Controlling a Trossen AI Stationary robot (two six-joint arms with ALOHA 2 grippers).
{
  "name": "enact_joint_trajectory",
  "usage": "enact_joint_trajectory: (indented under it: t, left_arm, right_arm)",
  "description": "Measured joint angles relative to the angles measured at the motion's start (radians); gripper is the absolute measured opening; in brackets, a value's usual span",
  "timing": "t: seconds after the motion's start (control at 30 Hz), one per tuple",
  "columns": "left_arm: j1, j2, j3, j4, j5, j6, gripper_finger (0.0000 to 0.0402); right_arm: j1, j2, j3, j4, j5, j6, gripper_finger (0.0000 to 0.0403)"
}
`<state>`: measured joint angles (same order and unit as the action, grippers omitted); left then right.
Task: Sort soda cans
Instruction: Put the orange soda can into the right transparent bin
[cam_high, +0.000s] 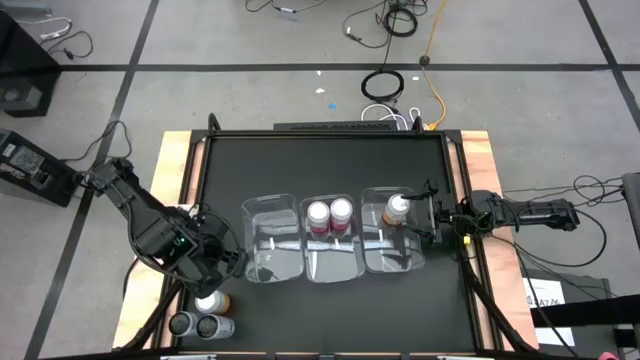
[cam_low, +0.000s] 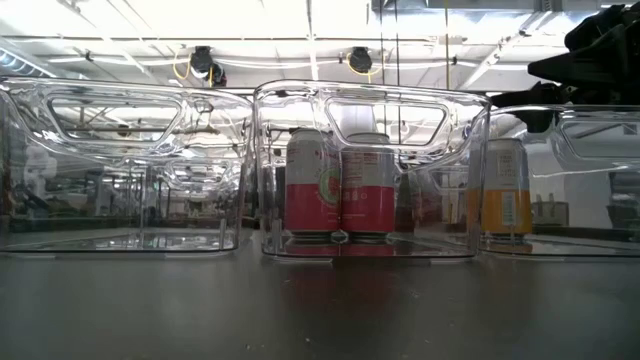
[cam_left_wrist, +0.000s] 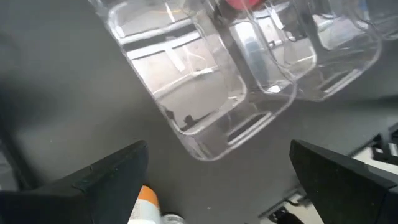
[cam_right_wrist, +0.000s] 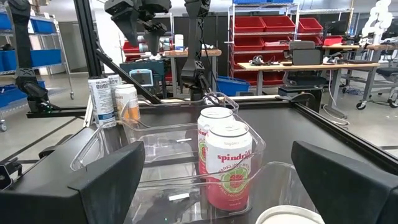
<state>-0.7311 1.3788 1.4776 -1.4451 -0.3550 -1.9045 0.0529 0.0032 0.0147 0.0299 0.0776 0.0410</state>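
So the black table (cam_high: 325, 150) has three clear plastic bins in a row across its middle. The left bin (cam_high: 272, 252) has nothing in it. The middle bin (cam_high: 331, 240) holds the two red-pink cans (cam_high: 330, 214), standing upright and touching each other. In the right wrist view you can read "spindrift" in red on the nearer one (cam_right_wrist: 228, 163), above a round fruit picture. The right bin (cam_high: 392, 243) holds one orange can (cam_high: 397, 209) at the end nearer the table's back edge; from the low view it has a yellow-orange body (cam_low: 504, 190), but I can't read any writing on it.

The other three cans sit outside the bins, down by the table's front left corner. The second orange can (cam_high: 213, 301) stands just behind the two silver-grey cans (cam_high: 201, 326), which are side by side near the front edge. The silver ones have dark print on them in the right wrist view (cam_right_wrist: 102, 101), too small to read.

The left gripper (cam_high: 222, 262) hovers between the left bin and that corner group, its fingers spread wide with nothing between them. The right gripper (cam_high: 432, 215) is at the right bin's outer wall near the right edge, fingers also apart and holding nothing.
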Motion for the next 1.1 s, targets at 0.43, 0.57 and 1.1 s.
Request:
enact_joint_trajectory:
  t: [0.43,0.57,1.1]
  left_arm:
    - [0.011,0.028,0.001,0.036,0.017,-0.044,0.04]
    - [0.011,0.066,0.001,-0.043,0.088,-0.091,0.04]
    - [-0.021,0.131,0.001,-0.092,0.363,-0.229,0.04]
  right_arm:
    - [0.0,0.0,0.0,0.0,0.0,0.0,0.0398]
    - [0.0,0.0,0.0,0.0,0.0,0.0,0.0398]
    - [0.0,0.0,0.0,0.0,0.0,0.0,0.0398]
